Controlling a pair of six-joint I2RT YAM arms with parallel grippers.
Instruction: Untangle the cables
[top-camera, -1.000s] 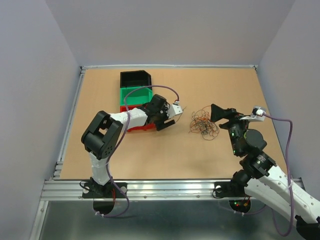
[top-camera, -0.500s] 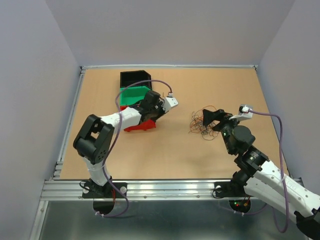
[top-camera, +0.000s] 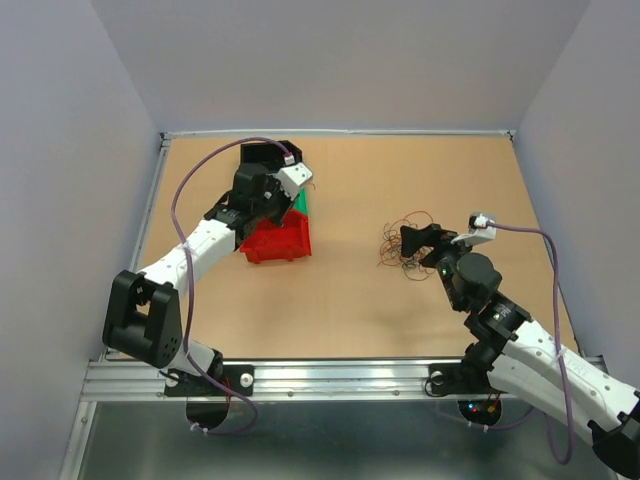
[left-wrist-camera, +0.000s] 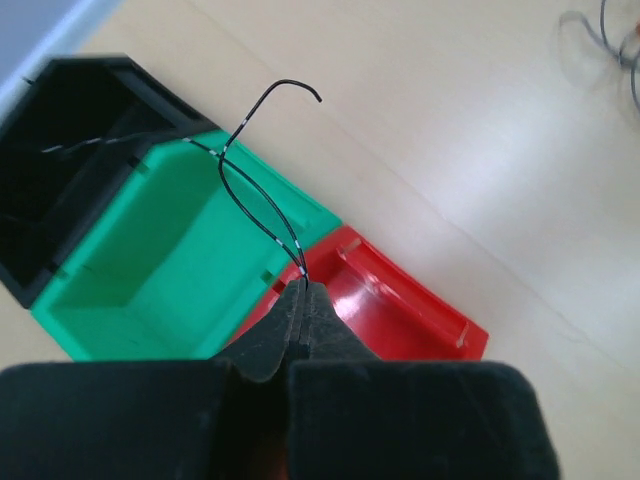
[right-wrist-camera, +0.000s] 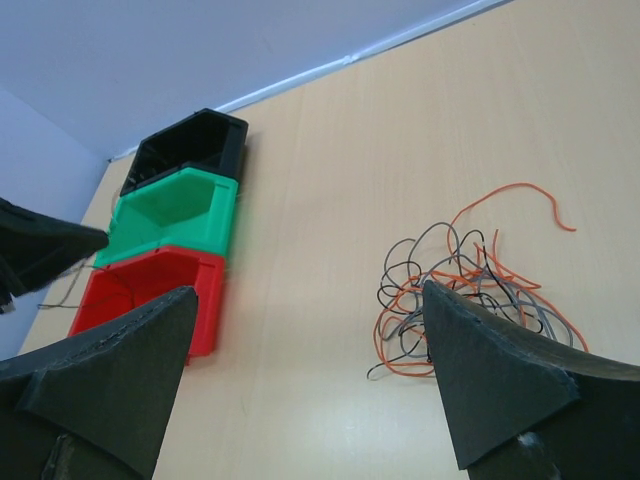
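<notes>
The cables (top-camera: 405, 250) lie as a loose tangle of orange, grey and black wires on the table at mid-right, and they also show in the right wrist view (right-wrist-camera: 470, 290). My right gripper (top-camera: 418, 240) hovers at the tangle's near right side, open, its fingers (right-wrist-camera: 500, 380) spread wide with nothing between them. My left gripper (top-camera: 288, 188) is over the row of bins, shut on one thin black wire (left-wrist-camera: 250, 190). That wire curls up from the fingertips (left-wrist-camera: 302, 290) over the green bin (left-wrist-camera: 150, 240).
Three plastic bins stand in a row at the back left: black (top-camera: 270, 155), green (top-camera: 302, 203) and red (top-camera: 275, 240). A raised rail (top-camera: 150, 230) runs along the table's left edge, and grey walls close it in.
My left gripper shut on a black wire beside the tangle and carried it left and back, over the bins. My right gripper moved left toward the tangle and stayed open.
</notes>
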